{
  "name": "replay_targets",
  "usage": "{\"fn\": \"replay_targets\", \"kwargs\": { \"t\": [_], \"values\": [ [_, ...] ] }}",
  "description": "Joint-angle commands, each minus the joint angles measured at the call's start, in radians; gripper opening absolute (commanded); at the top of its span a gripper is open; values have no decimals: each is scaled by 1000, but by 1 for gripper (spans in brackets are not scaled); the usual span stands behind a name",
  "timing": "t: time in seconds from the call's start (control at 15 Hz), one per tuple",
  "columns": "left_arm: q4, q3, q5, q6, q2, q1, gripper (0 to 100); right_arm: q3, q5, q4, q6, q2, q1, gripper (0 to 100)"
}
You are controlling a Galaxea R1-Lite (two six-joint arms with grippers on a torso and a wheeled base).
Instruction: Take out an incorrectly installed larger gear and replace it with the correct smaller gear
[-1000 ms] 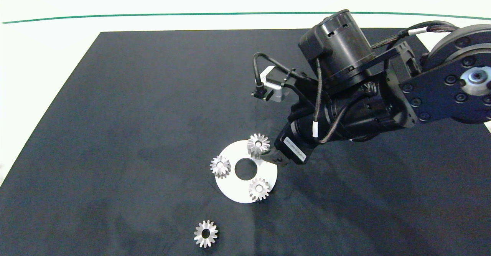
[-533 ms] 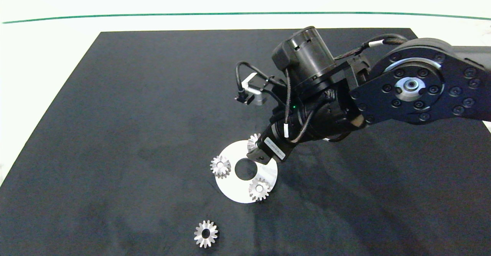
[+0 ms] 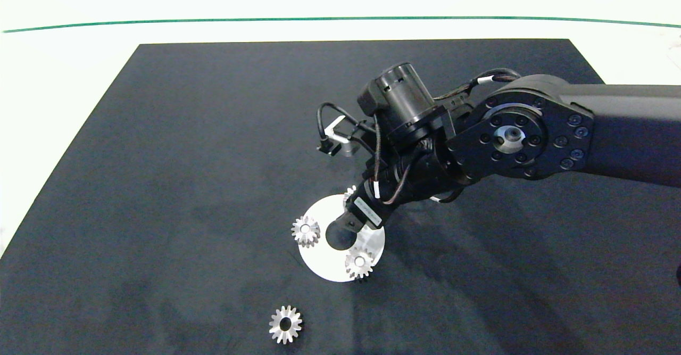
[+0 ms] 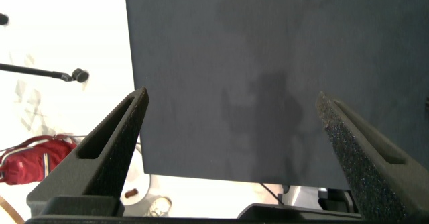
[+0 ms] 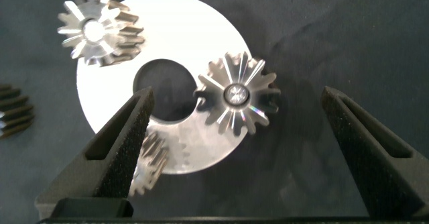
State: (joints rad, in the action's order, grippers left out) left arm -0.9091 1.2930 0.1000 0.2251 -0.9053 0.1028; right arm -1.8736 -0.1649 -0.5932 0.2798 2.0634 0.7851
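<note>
1. While our right gripper (image 5: 234, 117) hovered wide open, jaws straddling the larger gear (image 5: 236, 95), that gear sat mounted at the far right of the silver disc (image 3: 324, 267).
2. We judged the removal not yet begun; nothing was gripped.
3. We saw the smaller gear (image 3: 285, 323) lying loose on the mat, nearer than the disc.
4. Our left gripper (image 4: 231, 137) hung open, away from the work.

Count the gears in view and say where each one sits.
4. Three sit on the round plate: the larger gear between the right gripper's open fingers, one at the left rim, one at the near rim. The smaller gear lies loose on the mat.
</note>
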Motion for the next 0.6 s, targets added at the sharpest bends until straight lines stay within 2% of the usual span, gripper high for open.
{"fn": "replay_targets", "kwargs": {
  "t": [0.07, 0.6],
  "values": [
    [-5, 0, 1, 2, 2, 0, 100, -6, -1, -2, 1, 11, -3, 97],
    [-5, 0, 3, 7, 25, -2, 100, -9, -1, 4, 1, 30, -3, 80]
  ]
}}
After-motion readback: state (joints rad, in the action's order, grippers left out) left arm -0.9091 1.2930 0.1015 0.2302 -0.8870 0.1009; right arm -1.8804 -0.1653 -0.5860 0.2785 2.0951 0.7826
